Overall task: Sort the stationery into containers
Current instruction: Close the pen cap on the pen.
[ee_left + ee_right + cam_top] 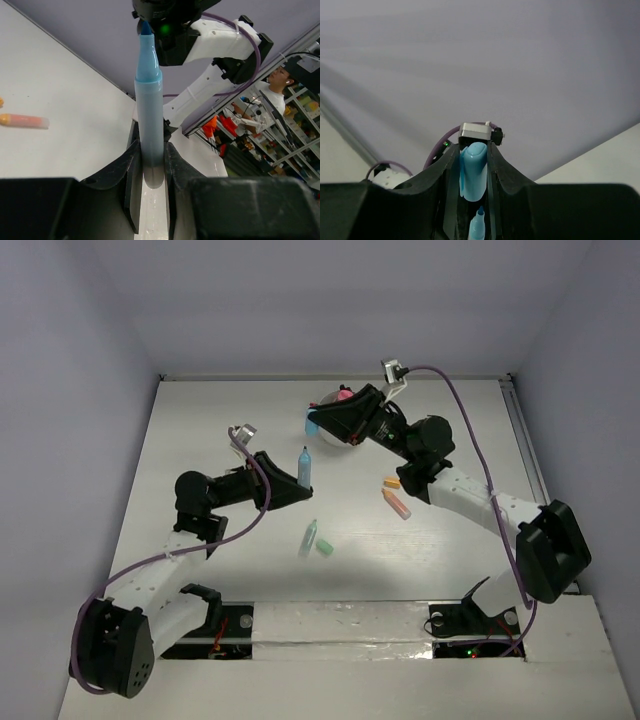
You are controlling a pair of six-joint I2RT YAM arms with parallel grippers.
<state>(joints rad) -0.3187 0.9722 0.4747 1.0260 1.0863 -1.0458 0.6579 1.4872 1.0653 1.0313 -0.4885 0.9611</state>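
- Fingers on the left arm, the left fingers [131, 176], are narrow and pinched on the blue marker [149, 100]. It stands upright above the tabletop [220, 440], and I can't see its lower end, sunk between the pads.
- On my right wrist feed the right fingers [496, 172] clamp the blue cap [473, 170] just above the marker's bare tip. I cannot tell whether tip and cap touch.
- From the top camera the white cup [327, 401] is mostly hidden behind the right fingers. Only a sliver of rim and a pink piece [344, 393] show.
- Loose on the tabletop lie an orange stub [391, 482], an orange-and-pink marker [397, 504] and two green pieces [309, 537], too blurred to tell pen from pastel.
- Background in the left wrist feed: a person [277, 87] by shelves, out of focus.
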